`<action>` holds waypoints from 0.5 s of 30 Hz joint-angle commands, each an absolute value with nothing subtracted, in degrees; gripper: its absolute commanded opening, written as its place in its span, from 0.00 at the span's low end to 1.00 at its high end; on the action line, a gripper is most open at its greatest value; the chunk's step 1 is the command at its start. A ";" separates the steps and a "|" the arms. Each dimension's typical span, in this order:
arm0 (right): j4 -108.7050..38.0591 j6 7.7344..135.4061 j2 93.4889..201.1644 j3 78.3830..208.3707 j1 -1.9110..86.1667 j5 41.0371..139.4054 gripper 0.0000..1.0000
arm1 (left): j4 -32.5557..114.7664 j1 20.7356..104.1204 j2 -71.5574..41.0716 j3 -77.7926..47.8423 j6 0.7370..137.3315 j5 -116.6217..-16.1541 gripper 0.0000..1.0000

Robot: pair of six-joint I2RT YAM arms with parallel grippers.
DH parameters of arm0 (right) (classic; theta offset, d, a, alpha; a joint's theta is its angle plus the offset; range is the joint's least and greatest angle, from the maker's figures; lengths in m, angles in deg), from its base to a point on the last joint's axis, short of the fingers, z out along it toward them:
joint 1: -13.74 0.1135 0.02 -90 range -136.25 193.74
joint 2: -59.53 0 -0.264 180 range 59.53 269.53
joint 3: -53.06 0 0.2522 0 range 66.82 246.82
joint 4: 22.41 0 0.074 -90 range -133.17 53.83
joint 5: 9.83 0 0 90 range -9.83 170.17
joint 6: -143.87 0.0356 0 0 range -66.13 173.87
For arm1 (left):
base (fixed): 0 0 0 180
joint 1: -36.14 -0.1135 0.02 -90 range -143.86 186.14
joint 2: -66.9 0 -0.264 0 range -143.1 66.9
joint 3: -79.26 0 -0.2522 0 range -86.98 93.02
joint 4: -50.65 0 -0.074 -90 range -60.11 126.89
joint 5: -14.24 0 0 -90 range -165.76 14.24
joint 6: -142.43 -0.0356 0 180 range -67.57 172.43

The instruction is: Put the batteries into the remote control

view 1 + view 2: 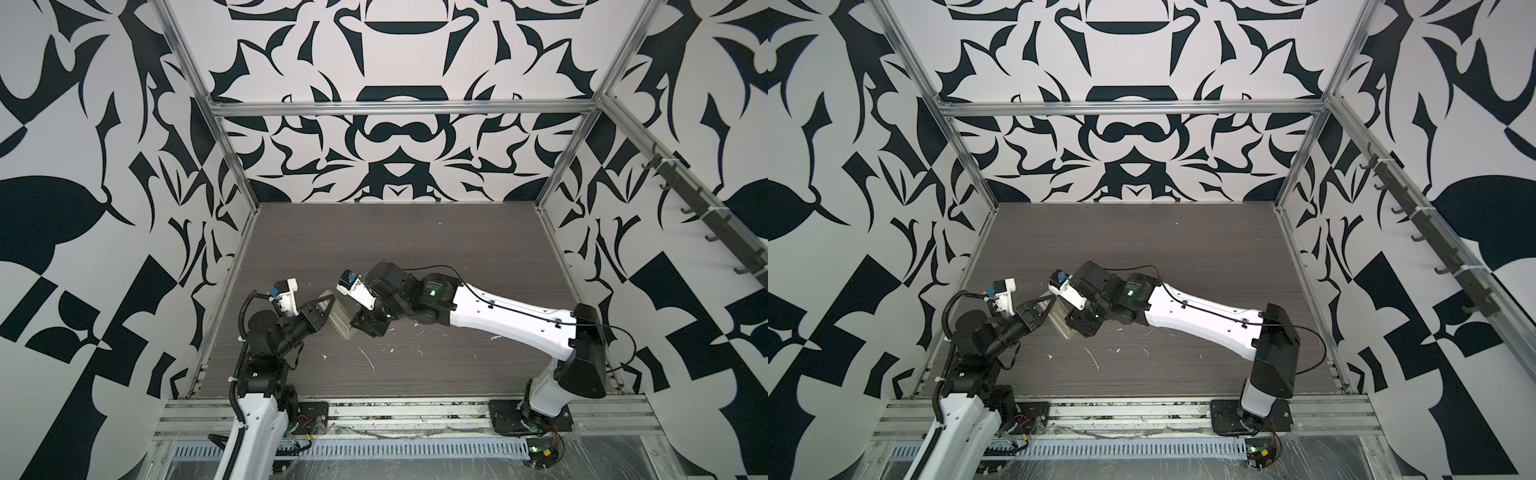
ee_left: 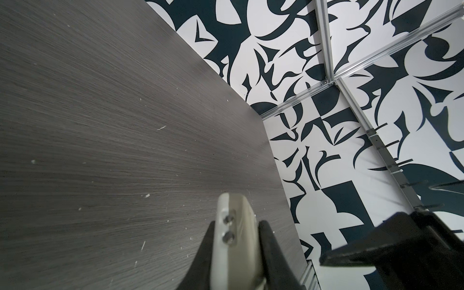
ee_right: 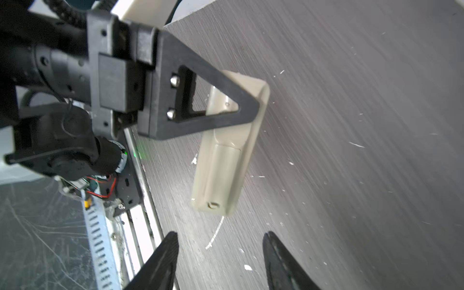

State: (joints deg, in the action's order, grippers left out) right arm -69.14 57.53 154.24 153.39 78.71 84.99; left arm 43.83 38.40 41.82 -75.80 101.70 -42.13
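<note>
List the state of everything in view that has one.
Left gripper, shut on remote.
Right gripper, open, empty, short of remote.
Remote, held by one end, back toward right gripper.
Battery cover, off.
Batteries, not visible.

Lab test cell, aluminium frame point(image 1: 399, 109), patterned walls point(image 1: 83, 166), woodgrain tabletop point(image 1: 395, 232)

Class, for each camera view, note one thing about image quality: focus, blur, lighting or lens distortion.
Both top views: even light, soft shadows; frame posts splay outward, wide-angle distortion. Left wrist view: the remote control, very near the lens, looks soft. Right wrist view: table grain smears into streaks; the remote control is fairly crisp.
</note>
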 commanded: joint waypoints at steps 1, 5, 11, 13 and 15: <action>-67.94 54.80 153.50 153.21 78.78 81.32 0.59 | 46.68 38.48 42.45 -74.85 102.61 -40.60 0.00; -64.80 57.02 154.34 151.98 78.54 82.07 0.58 | 47.66 38.47 42.56 -74.90 103.13 -39.71 0.00; -63.34 58.13 156.02 151.45 78.47 83.37 0.57 | 48.05 38.47 42.47 -74.87 103.36 -38.40 0.00; -63.03 58.35 156.19 151.39 78.44 83.50 0.56 | 48.30 38.46 42.47 -74.90 103.49 -38.23 0.00; -62.66 58.79 156.62 151.29 78.28 83.75 0.56 | 48.66 38.52 42.49 -75.07 103.56 -38.04 0.00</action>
